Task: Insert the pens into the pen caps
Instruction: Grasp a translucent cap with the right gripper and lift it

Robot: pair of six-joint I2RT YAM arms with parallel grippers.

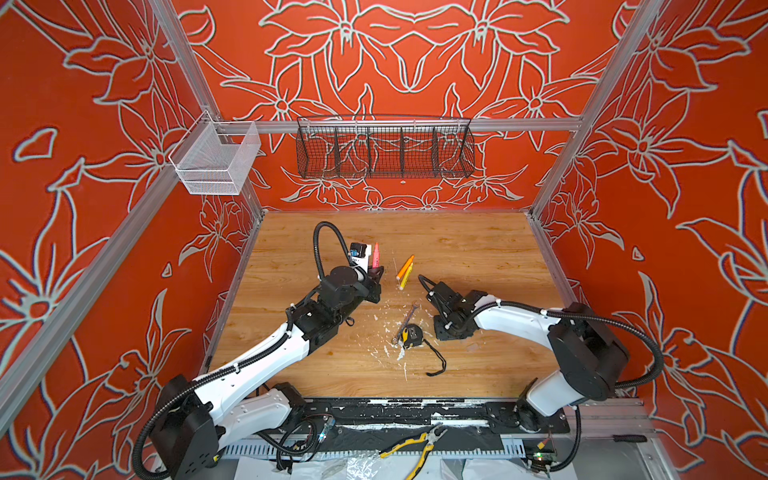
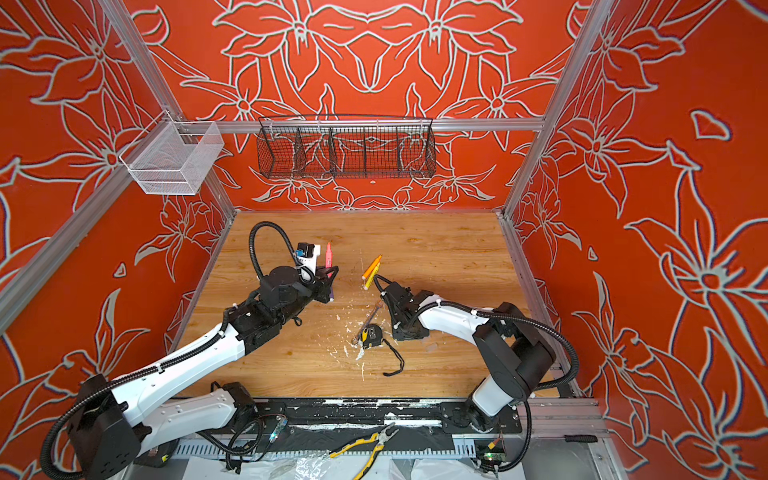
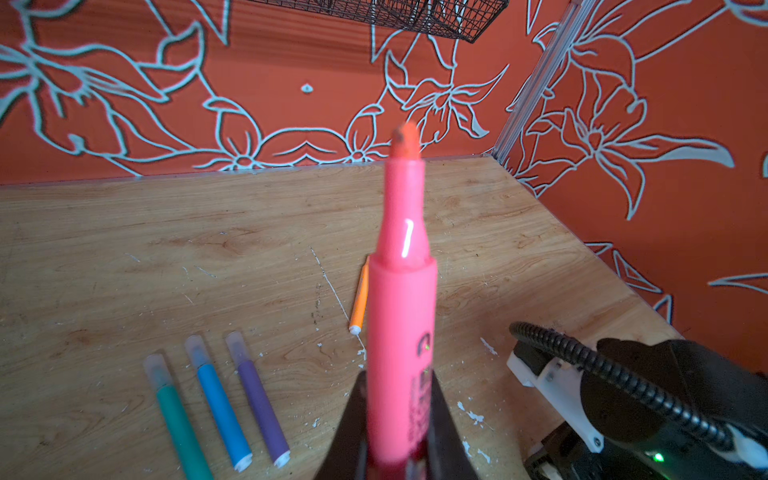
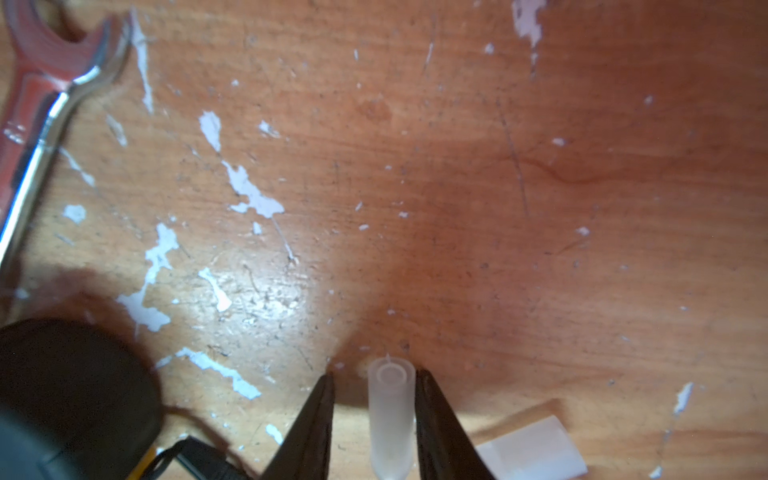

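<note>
My left gripper (image 3: 399, 419) is shut on the lower barrel of a pink pen (image 3: 401, 311), whose bare tip points up and away; both top views show the pink pen (image 1: 376, 254) left of centre. Beside it on the wood lie green (image 3: 178, 424), blue (image 3: 220, 411) and purple (image 3: 259, 407) pens with frosted caps (image 3: 197, 349) on their ends. Orange (image 1: 406, 265) and yellow (image 1: 404, 280) pens lie mid-table. My right gripper (image 4: 376, 376) is low over the table, its jaws around a clear pen cap (image 4: 390, 415). One finger touches it; a gap shows at the other.
A grey wrench (image 1: 407, 320) and a black-and-yellow tape measure (image 1: 412, 336) with a cord lie just left of my right gripper, among white paint flecks. A pale flat piece (image 4: 532, 453) lies close to the cap. Yellow-handled pliers (image 1: 415, 449) lie on the front rail.
</note>
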